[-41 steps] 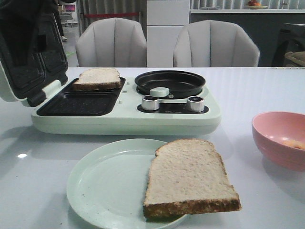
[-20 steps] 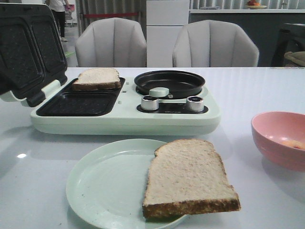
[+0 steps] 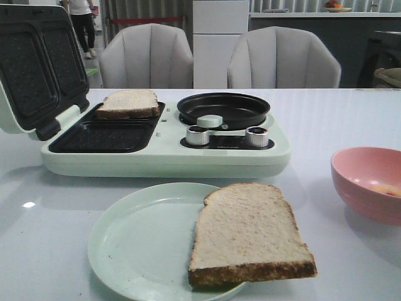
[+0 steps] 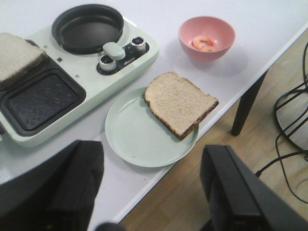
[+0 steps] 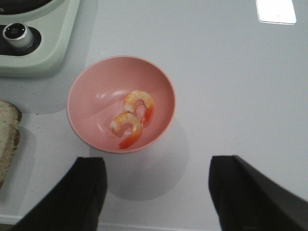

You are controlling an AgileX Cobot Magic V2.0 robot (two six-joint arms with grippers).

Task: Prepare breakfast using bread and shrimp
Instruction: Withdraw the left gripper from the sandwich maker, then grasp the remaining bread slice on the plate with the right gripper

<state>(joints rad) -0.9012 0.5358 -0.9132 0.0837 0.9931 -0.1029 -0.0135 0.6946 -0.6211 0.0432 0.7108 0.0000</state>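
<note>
Hovering open and empty: right gripper point(image 5: 156, 192) short of bowl point(image 5: 86, 82) holding two shrimp point(image 5: 132, 118); left gripper point(image 4: 149, 192), likewise, short of plated bread point(image 4: 179, 102). Descending squarely not yet advised.

Mint breakfast maker point(image 3: 163, 153) sits toward tabletop point(image 3: 326, 119) back-left, lid point(image 3: 37, 69) open and upright (waffle-pattern plates). Black round pan point(image 3: 223, 108) on its right half, two knobs point(image 3: 198, 135) in front. Pale green plate point(image 3: 144, 244) at front edge, pink bowl point(image 3: 366, 182) at right edge.
</note>
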